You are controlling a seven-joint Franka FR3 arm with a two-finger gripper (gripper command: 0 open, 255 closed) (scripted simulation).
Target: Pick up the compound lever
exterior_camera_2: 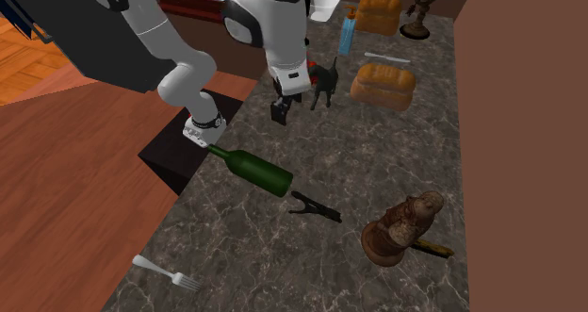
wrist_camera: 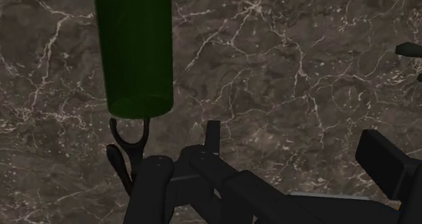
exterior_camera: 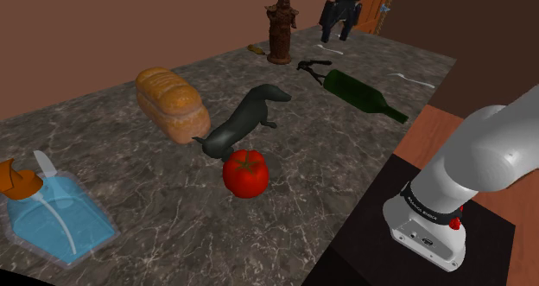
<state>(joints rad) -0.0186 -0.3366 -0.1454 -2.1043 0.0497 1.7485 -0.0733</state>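
Gripper hangs above the dark marble counter, its two black fingers spread wide and clasping nothing. Beneath them lies the black compound lever, its forked end close to the base of the green bottle. From the second exterior view, the lever rests between that bottle and a brown figurine.

Dark marble bench beside wooden floor.
- Green bottle on its side, neck toward the floor-side edge.
- Fork near that same edge.
- Brown statuette upright by the wall-side edge.
- Bread loaf, dark animal figurine and red tomato mid-bench.
- Translucent blue container toward the shoulder view's lower-left corner.
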